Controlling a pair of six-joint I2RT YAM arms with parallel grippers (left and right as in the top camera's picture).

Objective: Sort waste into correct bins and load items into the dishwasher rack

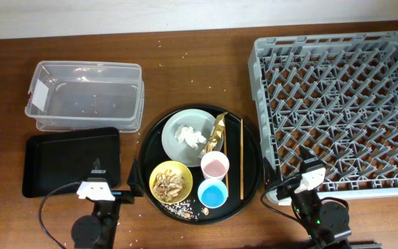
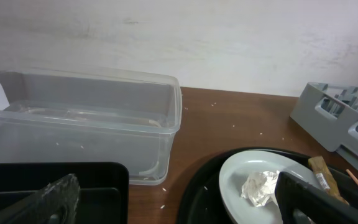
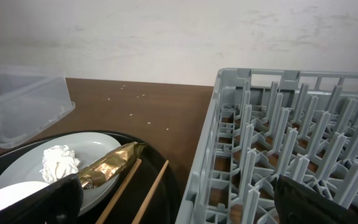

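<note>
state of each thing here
clear plastic rectangular tub, empty
flat black rectangular tray, empty
grey plastic dishwasher rack, empty
pale grey-green round plate, holds crumpled white tissue
small yellow bowl, holds tan food scraps
small pink cup, upright
small blue cup, upright
left gripper, open
right gripper, open

Grey pegged rack (image 1: 337,111), clear tub (image 1: 85,95), black tray (image 1: 71,160), yellow bowl (image 1: 171,181), pink cup (image 1: 215,164), blue cup (image 1: 213,194), brown bench (image 1: 199,69).
</note>
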